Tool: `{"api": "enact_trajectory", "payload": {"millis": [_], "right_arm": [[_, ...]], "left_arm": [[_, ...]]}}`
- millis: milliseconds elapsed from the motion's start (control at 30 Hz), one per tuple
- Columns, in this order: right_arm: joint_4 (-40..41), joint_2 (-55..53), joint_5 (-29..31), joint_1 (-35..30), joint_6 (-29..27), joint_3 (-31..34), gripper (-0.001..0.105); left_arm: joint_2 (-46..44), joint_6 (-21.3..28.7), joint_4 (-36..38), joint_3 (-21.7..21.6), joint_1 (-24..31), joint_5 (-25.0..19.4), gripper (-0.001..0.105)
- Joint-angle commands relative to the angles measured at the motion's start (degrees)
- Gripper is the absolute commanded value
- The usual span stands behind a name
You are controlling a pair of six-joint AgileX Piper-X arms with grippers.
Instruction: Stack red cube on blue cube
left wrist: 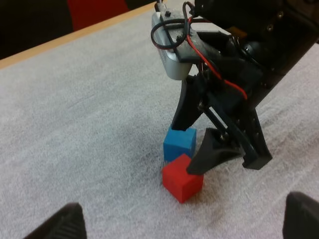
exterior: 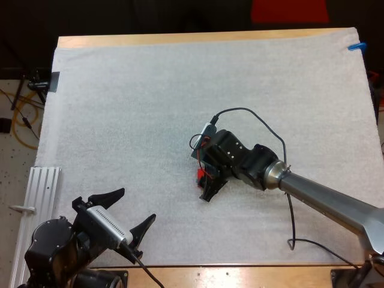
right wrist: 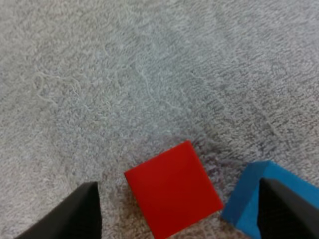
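Note:
The red cube (right wrist: 172, 191) lies on the white mat between the spread fingers of my right gripper (right wrist: 179, 201), touching neither. The blue cube (right wrist: 251, 191) sits right beside it, partly under one finger (right wrist: 289, 209). In the left wrist view the red cube (left wrist: 182, 178) rests in front of the blue cube (left wrist: 179, 143), corner to corner, with my right gripper (left wrist: 195, 142) lowered over both, open. In the high view the red cube (exterior: 201, 174) peeks out under my right gripper (exterior: 204, 177) at mid-table. My left gripper (exterior: 129, 210) stands open near the front left, holding nothing.
The white mat (exterior: 150, 108) covers most of the wooden table, with bare room to the left and far side of the cubes. A white ribbed rail (exterior: 39, 192) lies off the mat's left front edge.

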Motion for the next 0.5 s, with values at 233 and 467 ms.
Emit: {"api": "enact_trajectory", "payload": {"millis": [233,467], "right_arm": [[-0.72,3.44,-0.97,-0.07,-4.09,-0.52,0.063],[-3.58,5.41,-1.37,-0.07,-5.85,-0.67,0.063]], "left_arm": [[0.05,0.0,-0.48,-0.04,-0.17,-0.09,0.076],[0.05,0.0,-0.48,-0.04,-0.17,-0.09,0.076]]}}
